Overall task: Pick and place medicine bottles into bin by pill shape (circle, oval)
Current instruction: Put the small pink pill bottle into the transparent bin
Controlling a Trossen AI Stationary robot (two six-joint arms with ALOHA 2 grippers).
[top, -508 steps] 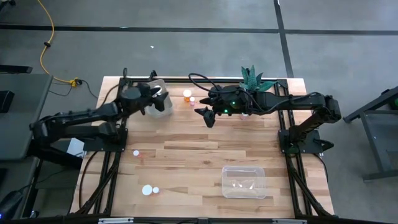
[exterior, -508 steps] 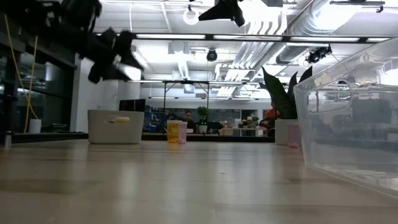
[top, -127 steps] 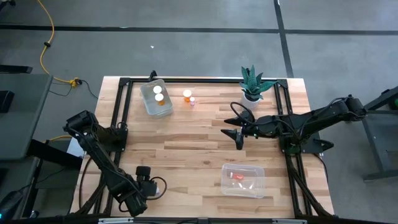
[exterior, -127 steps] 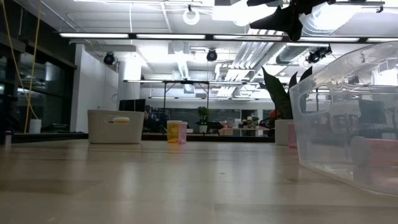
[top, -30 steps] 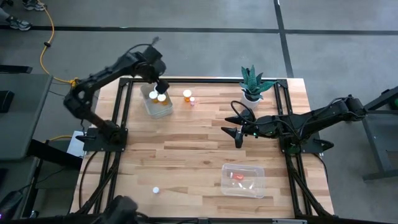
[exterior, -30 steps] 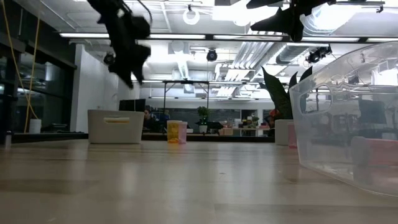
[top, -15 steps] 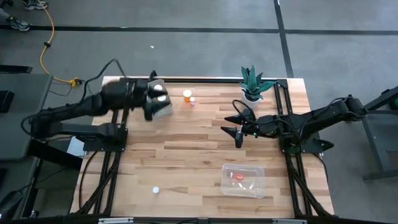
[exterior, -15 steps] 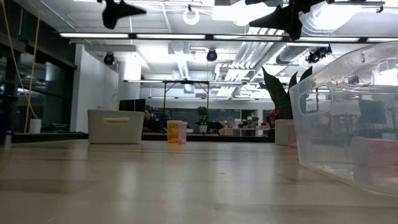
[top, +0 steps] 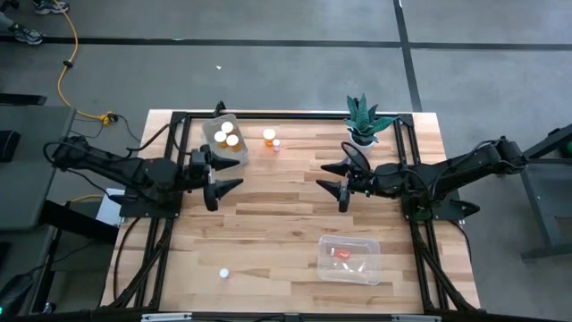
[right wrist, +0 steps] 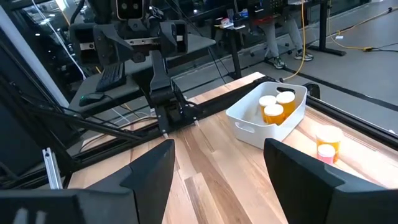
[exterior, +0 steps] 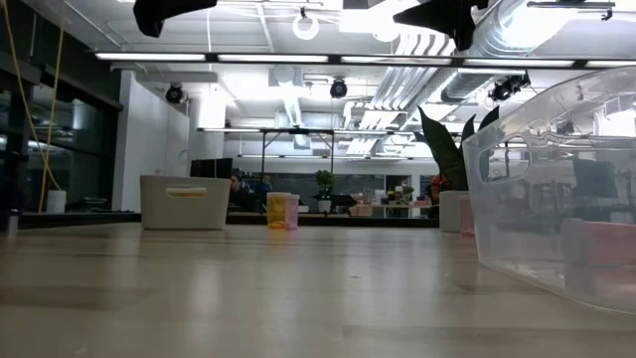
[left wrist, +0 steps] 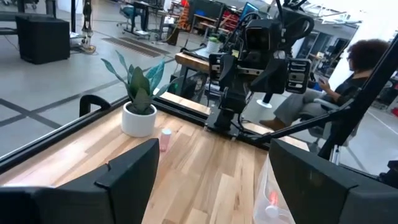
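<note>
Right now we're between picks: both hands carry nothing and hang above the counter. Left hand sits just in front of the far-left bin, fingers spread apart; right hand is mid-counter, fingers also spread.

Far-left bin holds orange bottles, at least two, poss. three. Near-right bin has one reddish bottle.

Still loose: an orange bottle and a smaller pinkish one touching or nearly so at the far edge, a pink one by the plant, and a small white-capped item near the front, prob. a bottle.

Next, we reckon, comes the orange/pink pair: drop one hand over a cap w/o bumping its neighbour. Pill shape can't be read from here.
</note>
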